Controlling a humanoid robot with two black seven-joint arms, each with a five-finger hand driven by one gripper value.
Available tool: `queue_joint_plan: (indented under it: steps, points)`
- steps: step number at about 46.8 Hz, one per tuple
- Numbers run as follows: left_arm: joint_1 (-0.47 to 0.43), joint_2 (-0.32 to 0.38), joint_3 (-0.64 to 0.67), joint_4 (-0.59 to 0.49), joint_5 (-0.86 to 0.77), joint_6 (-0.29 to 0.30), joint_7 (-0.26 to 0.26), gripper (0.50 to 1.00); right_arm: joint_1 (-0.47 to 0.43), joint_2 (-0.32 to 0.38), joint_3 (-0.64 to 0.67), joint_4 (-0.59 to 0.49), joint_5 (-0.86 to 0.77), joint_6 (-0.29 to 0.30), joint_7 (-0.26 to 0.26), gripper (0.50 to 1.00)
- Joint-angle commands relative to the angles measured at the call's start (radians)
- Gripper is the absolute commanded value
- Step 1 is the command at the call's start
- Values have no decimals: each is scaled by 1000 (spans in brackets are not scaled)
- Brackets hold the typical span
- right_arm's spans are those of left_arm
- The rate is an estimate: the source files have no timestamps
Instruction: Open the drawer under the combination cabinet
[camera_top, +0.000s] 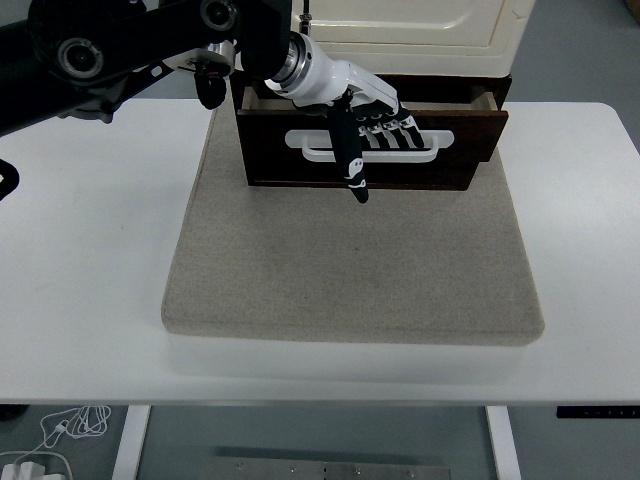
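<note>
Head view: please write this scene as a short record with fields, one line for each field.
surface: white table with a beige mat on it
cabinet: cream cabinet at the mat's far edge
drawer: dark brown drawer below the cabinet, pulled partly out
handle: white handle across the drawer front
left hand: left hand at the handle, fingers hooked through it, thumb pointing down
right hand: not in view
</note>
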Motion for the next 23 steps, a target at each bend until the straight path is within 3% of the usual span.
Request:
queue_joint_plan:
  steps: [1, 23]
  points:
    - [0, 0, 3, -2, -3, -3, 0, 999, 0, 0, 0, 0, 0, 0, 0, 928]
    - [-2, 4, -8, -16, -20, -17, 2, 999, 0, 0, 0, 0, 0, 0, 0, 928]
